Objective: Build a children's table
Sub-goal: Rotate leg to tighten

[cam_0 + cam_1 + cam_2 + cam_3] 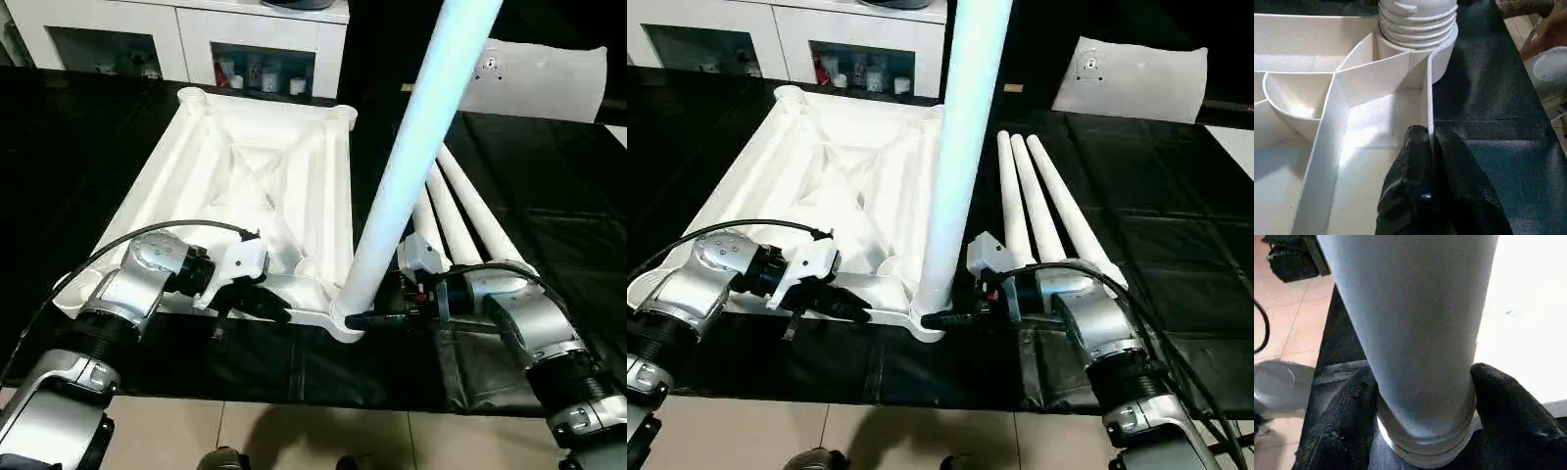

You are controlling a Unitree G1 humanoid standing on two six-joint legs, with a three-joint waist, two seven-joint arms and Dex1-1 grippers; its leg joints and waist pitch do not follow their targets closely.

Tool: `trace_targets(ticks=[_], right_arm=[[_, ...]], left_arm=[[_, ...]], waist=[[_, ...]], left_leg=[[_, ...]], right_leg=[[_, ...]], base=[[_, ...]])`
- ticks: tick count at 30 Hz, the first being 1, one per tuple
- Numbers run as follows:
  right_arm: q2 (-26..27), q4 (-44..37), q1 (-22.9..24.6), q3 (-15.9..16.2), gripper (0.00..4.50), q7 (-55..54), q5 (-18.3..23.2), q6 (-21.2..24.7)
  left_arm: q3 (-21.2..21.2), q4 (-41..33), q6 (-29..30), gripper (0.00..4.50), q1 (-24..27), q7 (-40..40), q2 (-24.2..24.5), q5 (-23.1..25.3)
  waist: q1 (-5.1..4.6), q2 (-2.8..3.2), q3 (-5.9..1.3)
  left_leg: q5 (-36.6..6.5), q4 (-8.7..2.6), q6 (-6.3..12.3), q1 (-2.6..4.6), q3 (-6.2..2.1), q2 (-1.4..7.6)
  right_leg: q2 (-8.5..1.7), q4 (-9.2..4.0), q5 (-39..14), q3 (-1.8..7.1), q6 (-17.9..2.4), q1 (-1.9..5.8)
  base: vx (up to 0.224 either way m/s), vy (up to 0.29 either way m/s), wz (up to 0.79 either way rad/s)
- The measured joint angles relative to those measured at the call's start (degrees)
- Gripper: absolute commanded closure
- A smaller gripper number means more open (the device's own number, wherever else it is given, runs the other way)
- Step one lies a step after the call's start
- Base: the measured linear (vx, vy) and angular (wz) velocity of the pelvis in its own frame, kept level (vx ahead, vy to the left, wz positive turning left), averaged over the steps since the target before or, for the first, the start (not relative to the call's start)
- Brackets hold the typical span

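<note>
The children's table top (255, 166) lies upside down on the black mat, ribbed underside facing up. One white leg (411, 147) stands upright in the near right corner socket (345, 318), its threaded end (1418, 22) seated in the socket. My right gripper (367, 318) is closed around the base of this leg (1415, 333), with a finger (1503, 396) pressed against each side. My left gripper (269, 308) is shut on the thin near rim wall (1427, 98) of the top, left of the socket. Three more legs (460, 211) lie side by side to the right.
A white cabinet with glass doors (196, 39) stands behind the mat. A flat white panel (534, 78) leans at the back right. The black mat (549, 186) ends just in front of my arms, with tiled floor (294, 431) below.
</note>
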Motion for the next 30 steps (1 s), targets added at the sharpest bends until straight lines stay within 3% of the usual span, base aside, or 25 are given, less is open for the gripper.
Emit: trace_targets(ticks=[3,6,9,13,19,23,25,30], right_arm=[[2.69,-0.29,1.16,-1.64,1.86,-5.04,0.27,1.92],[7.73,-0.11,1.72,-4.78,1.86,-15.92,-0.01,4.49],[10.78,0.19,1.36,-6.13,1.86,-23.21,-0.55,5.71],[17.64,2.68,-0.7,-10.25,1.86,-36.68,-1.73,7.14],[23.36,5.8,-4.94,-12.25,1.86,-51.02,-4.15,7.64],[24.28,6.26,-5.18,-12.48,1.86,-53.44,-5.55,6.16],[24.29,6.25,-4.87,-12.48,1.3,-53.44,-5.67,5.47],[24.24,4.71,-2.95,-12.48,0.85,-52.89,-5.23,4.38]], left_arm=[[1.97,-1.48,3.55,4.5,1.52,3.38,-0.53,-0.39],[4.36,-6.98,9.85,4.5,4.51,10.56,-1.08,-0.23],[5.79,-11.33,14.79,4.5,6.6,16.34,-2.38,0.16],[8.54,-20.69,24.72,4.5,10.53,28.26,-7.86,3.12],[9.51,-28.41,34.44,4.5,12.73,41.58,-15.23,5.47],[9.52,-29.63,36.12,4.5,12.9,44.19,-17.18,6.21],[9.42,-29.61,36.11,4.5,12.89,44.29,-17.25,6.22],[8.83,-27.44,34.88,4.5,11.62,43.64,-16.75,6.21]], waist=[[-0.34,0.02,0.0],[-2.04,0.09,0.04],[-2.76,0.15,0.04],[-3.67,0.4,0.0],[-3.25,0.59,-0.1],[-2.81,0.65,-0.13],[-2.62,0.65,-0.14],[-2.36,0.65,-0.13]], left_leg=[[0.01,0.0,-0.01,0.09,0.01,0.0],[0.08,-0.01,-0.14,0.2,0.04,0.0],[0.08,-0.05,-0.14,0.24,0.04,0.0],[0.09,-0.06,-0.16,0.2,0.08,-0.01],[0.02,-0.52,-0.09,0.07,0.25,-0.02],[-0.05,-0.53,0.17,0.04,0.38,-0.01],[-0.06,-0.52,0.25,0.06,0.47,-0.01],[-0.2,-0.43,0.02,0.1,0.51,-0.01]], right_leg=[[0.0,0.08,0.07,0.03,-0.11,0.01],[0.0,0.06,0.13,0.05,-0.21,-0.07],[0.01,0.08,0.05,0.07,-0.07,-0.12],[0.01,0.02,0.08,0.12,-0.12,-0.19],[0.01,-0.24,0.0,0.09,-0.13,-0.32],[-0.01,-0.24,-0.2,0.09,-0.15,-0.34],[-0.04,-0.25,-0.2,0.12,-0.15,-0.34],[-0.05,-0.2,-0.17,0.16,-0.13,-0.33]], base=[[0.0,0.0,0.0],[0.0,0.0,0.0],[0.0,0.0,0.0],[0.0,0.0,0.0],[0.0,0.0,0.0],[0.0,0.0,0.0],[0.0,0.0,0.0],[0.0,0.0,0.0]])
